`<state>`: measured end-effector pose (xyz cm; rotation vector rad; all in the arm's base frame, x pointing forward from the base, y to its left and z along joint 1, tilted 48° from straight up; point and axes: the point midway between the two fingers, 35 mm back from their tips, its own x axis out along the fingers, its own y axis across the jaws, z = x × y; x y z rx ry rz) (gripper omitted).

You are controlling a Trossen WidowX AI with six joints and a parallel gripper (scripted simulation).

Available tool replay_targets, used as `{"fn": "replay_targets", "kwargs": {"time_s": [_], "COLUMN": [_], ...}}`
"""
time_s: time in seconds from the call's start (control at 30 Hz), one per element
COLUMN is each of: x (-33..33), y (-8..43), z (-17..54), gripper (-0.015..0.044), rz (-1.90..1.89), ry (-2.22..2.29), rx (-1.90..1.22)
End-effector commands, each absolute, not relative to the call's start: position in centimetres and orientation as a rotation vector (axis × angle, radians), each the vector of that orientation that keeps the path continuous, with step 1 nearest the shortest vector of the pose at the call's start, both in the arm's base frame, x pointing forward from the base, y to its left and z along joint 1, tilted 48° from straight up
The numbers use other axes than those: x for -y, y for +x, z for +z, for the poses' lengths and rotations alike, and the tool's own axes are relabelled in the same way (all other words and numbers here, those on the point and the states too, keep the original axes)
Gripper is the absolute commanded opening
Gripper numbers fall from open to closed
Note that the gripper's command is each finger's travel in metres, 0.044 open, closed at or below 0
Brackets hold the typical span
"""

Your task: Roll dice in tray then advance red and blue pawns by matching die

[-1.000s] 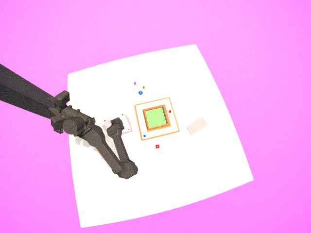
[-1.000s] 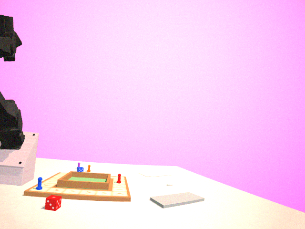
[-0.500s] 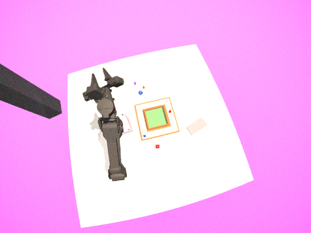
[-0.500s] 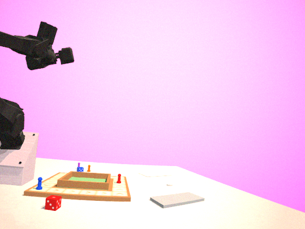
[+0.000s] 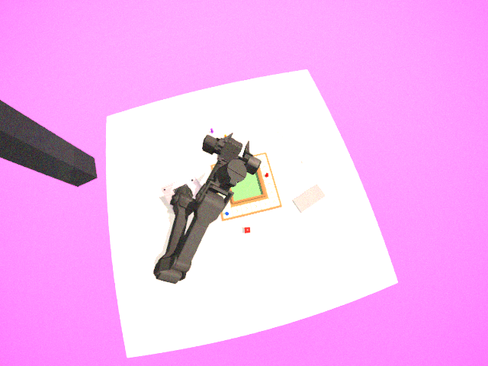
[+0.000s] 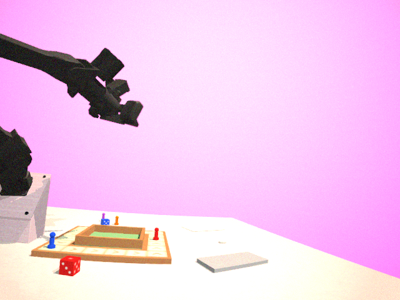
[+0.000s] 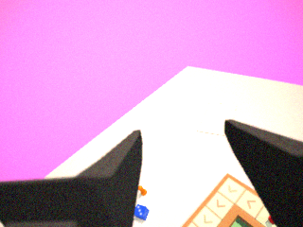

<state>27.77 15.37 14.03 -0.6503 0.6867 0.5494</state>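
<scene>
My gripper (image 5: pixel 239 137) (image 7: pixel 182 130) is open and empty, high above the table past the board's far left side. The red die (image 5: pixel 247 229) (image 6: pixel 69 265) lies on the table in front of the board (image 5: pixel 252 207) (image 6: pixel 112 259) (image 7: pixel 219 204). The blue die (image 6: pixel 105 221) (image 7: pixel 141 212) lies on the table behind the board; the gripper hides it in the top view. The tray (image 5: pixel 248 200) (image 6: pixel 109 242) at the board's middle shows no die. The red pawn (image 5: pixel 266 174) (image 6: pixel 156 234) stands on the board's right side, the blue pawn (image 5: pixel 226 213) (image 6: pixel 52 240) at its front left corner.
A purple pawn (image 5: pixel 211 130) (image 6: pixel 103 216) and an orange pawn (image 6: pixel 116 220) (image 7: pixel 142 190) stand near the blue die. A grey slab (image 5: pixel 308 197) (image 6: pixel 232 261) lies right of the board, a small white disc (image 6: pixel 222 241) behind it. A dark beam (image 5: pixel 47 146) juts in from the left.
</scene>
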Motion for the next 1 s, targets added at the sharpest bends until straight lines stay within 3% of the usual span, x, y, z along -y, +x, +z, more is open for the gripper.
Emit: {"fn": "replay_targets", "kwargs": {"time_s": [0.0,0.3,0.6,0.97], "x": [-8.4,6.9,18.9,20.2], "y": [29.9,28.5,20.3,18.8], "z": [13.8,13.5,14.4,14.5], "gripper": [0.0275,0.0275,0.0275,0.0275], "rz": [0.276,-0.296,-0.837,-0.917], "ry": [-0.614,-0.522,-0.401,-0.379], "rx": [-0.807,-1.07,-1.333,-1.375]}}
